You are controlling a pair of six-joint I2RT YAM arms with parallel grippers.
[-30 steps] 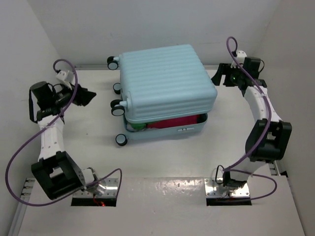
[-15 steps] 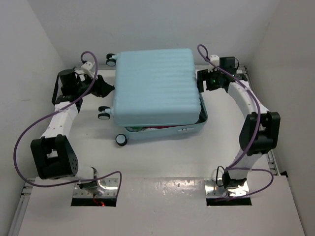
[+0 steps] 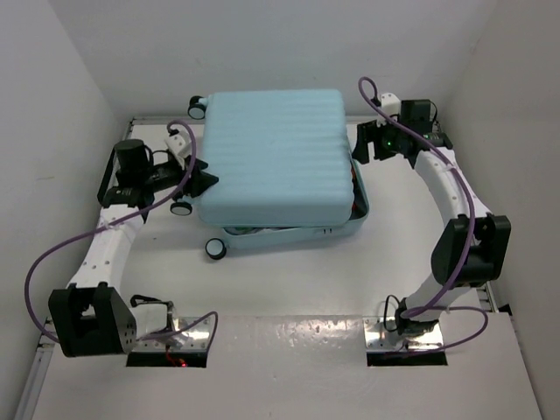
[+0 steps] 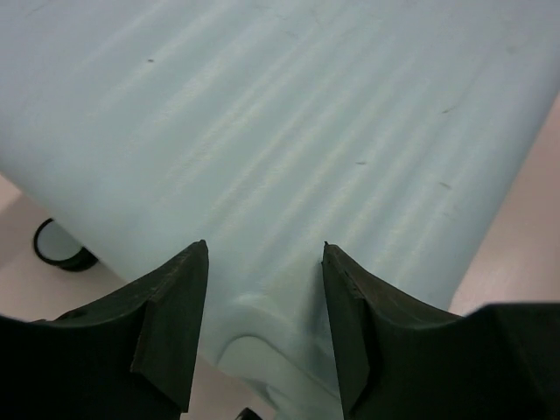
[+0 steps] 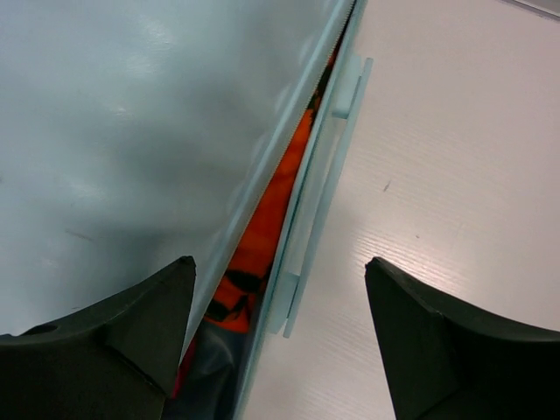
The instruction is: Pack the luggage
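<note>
The suitcase [image 3: 276, 149] lies on the desk [image 3: 289, 289], lid nearly down. The left hand [image 3: 208, 179] is at its 9 o'clock and the right hand [image 3: 359, 149] at 3 o'clock, both with fingers apart.

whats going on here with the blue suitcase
Two robot arms are working at the luggage on the table. It lies nearly shut, with a gap along its right side where orange clothing shows. The left gripper sits at its left edge and the right gripper at its right edge, both with jaws open.
</note>
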